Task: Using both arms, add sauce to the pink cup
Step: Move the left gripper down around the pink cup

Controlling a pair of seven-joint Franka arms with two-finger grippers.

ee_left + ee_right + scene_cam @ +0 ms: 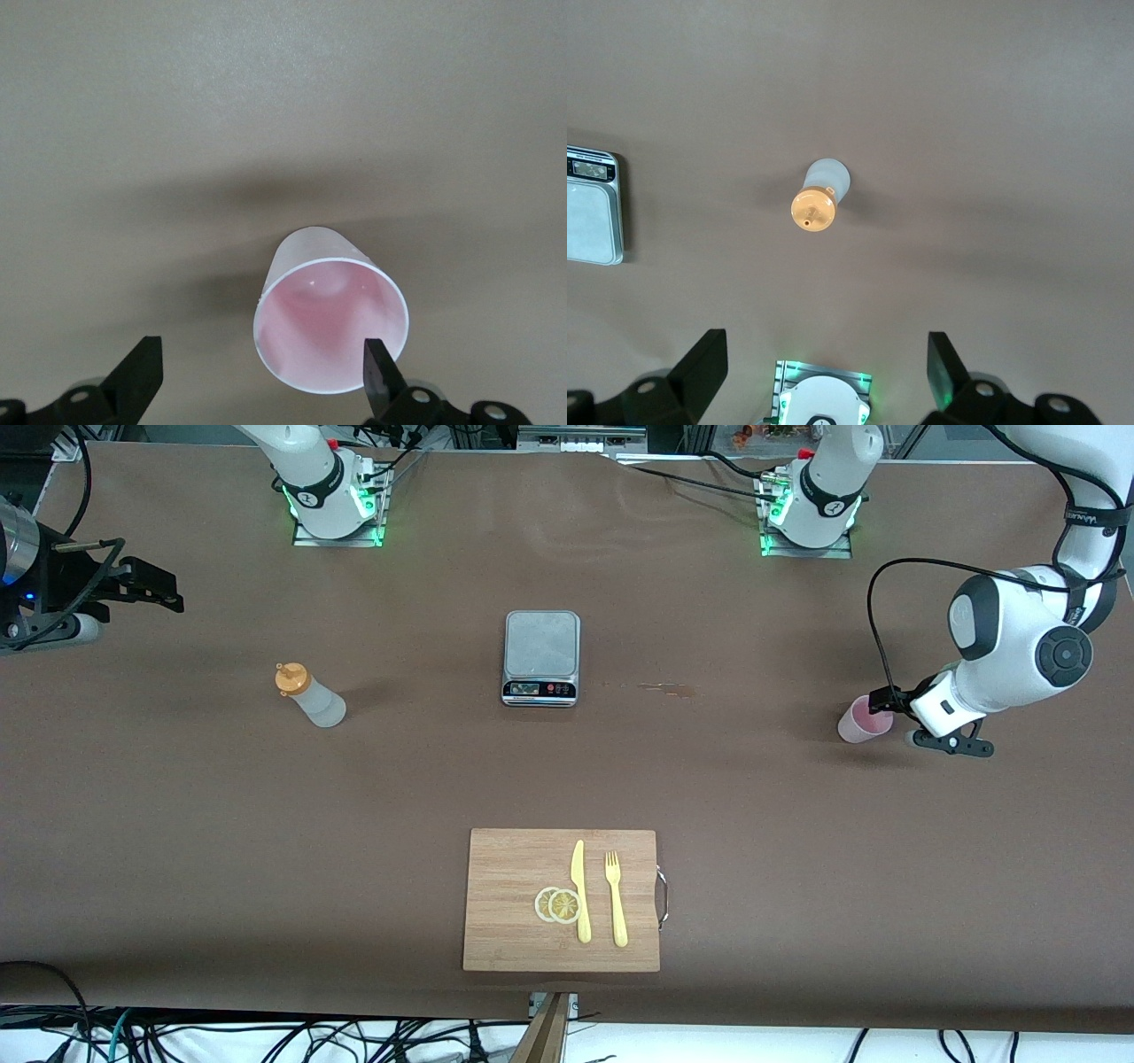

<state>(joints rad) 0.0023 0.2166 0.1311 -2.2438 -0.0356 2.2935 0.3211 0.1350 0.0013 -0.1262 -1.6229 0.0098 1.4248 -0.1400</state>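
The left gripper is hovering with fingers spread, empty, directly above the pink cup, one fingertip overlapping the rim. The cup, probably light and thin-walled, would tip easily; grasp mid-wall. The right gripper, likewise spread and empty, is poised high, off to the side of the sauce, likely soft-sided: grip below the cap.

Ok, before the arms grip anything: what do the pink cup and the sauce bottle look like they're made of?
The pink cup looks like thin, matte, translucent plastic: light glows through its wall and the rim is a fine pale edge. The sauce bottle looks like soft, frosted whitish plastic, probably squeezable, with an opaque, smooth orange-amber cap that has a small nozzle hole. Neither has the shine of glass or metal.
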